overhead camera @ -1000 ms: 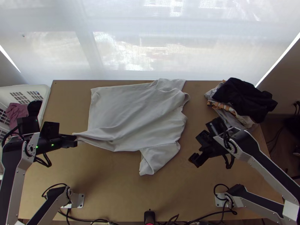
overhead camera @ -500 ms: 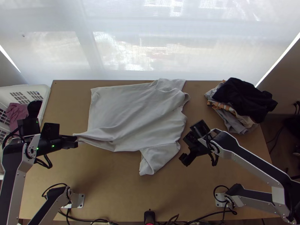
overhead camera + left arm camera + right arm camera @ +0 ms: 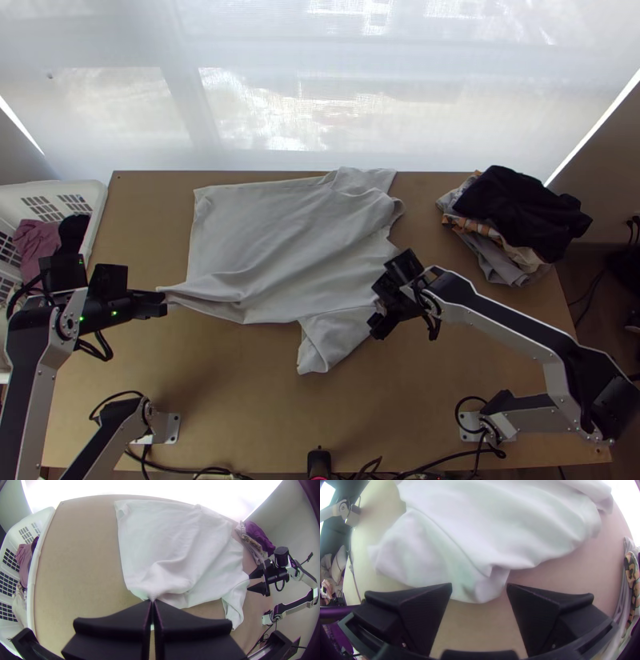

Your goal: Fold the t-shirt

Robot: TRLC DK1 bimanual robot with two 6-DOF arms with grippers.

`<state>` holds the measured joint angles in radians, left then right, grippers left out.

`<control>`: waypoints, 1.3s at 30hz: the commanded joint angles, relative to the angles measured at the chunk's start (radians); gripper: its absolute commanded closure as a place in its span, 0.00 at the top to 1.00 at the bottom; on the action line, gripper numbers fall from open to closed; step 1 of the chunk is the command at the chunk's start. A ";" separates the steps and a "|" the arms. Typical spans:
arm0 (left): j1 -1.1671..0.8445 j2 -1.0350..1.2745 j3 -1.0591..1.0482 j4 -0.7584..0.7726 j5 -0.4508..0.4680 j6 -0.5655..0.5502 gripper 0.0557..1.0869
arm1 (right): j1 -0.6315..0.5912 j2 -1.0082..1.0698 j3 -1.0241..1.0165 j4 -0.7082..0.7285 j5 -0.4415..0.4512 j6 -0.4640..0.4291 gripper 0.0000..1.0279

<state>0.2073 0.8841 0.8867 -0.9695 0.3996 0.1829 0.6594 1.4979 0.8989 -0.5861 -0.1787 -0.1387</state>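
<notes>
So the t-shirt [image 3: 280, 240] is lying on the table [image 3: 240, 400] with its hem end toward the laundry basket [image 3: 30, 603] and the sleeve end away from it, mostly spread but rumpled, with a ridge running up from the hem corner. Looks like light, floppy jersey to me: not fragile, not really slippery, just no stiffness, so it'll sag and crease between grips. Left gripper [image 3: 152, 602], the one nearer the basket, has its fingers pressed together on that hem corner, which is a decent hold. Right gripper [image 3: 479, 586], at the end farther from the basket, has its fingers well apart with a bit of cloth by the near sleeve [image 3: 332, 340] poking between them, not pinched. I'd grab there, at the shoulder seam rather than the loose cuff, and take both layers or the bottom one will probably drag.
</notes>
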 commanded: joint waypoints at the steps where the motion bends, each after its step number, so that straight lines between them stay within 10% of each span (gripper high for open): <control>1: 0.003 0.003 -0.006 0.006 -0.001 0.001 0.03 | 0.009 0.048 0.017 0.022 0.007 -0.013 0.58; 4: 0.004 0.004 -0.006 0.008 -0.001 0.001 0.03 | 0.011 0.061 0.020 0.025 0.007 -0.019 0.50; 10: 0.009 0.003 -0.008 0.008 -0.001 0.000 0.03 | 0.034 0.067 0.044 0.022 0.007 -0.029 0.03; 39: 0.032 -0.016 -0.051 0.002 -0.001 -0.007 0.03 | 0.167 0.648 0.974 -0.138 0.004 -0.107 0.03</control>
<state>0.2352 0.8631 0.8444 -0.9703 0.3992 0.1814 0.7532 1.9755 1.7046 -0.6971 -0.1730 -0.2440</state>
